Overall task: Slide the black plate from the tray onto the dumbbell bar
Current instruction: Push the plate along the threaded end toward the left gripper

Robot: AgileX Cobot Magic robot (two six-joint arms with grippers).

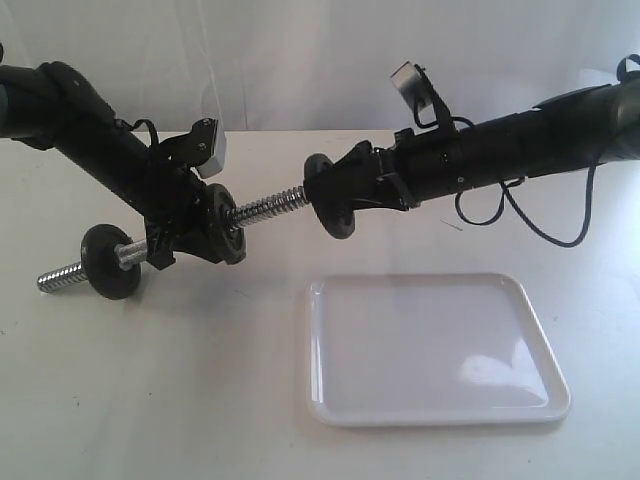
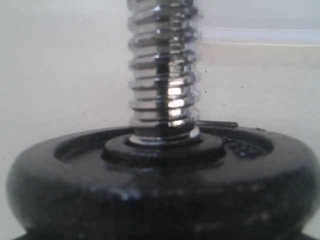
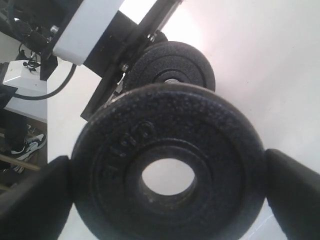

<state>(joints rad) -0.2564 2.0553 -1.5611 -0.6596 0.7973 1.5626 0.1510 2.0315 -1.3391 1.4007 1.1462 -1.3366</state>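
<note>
Holding the black plate close to the tip of the dumbbell bar, not on it yet.

The outside view shows the right hand holding the plate up in the air, right by the bar's bumpy end. The white tray on the tabletop has nothing on it. The left hand grips the bar near its middle, next to an inner disc. The left wrist view shows only that disc and the bumpy bar coming out of it. In the right wrist view, two fingers squeeze the plate's edges. Its hole shows only light, and the bar's tip peeks past the plate's rim, not through the hole. I think the hole may miss the tip. Then the plate could bump the bar, catch on the bumps, or slip out.
</note>
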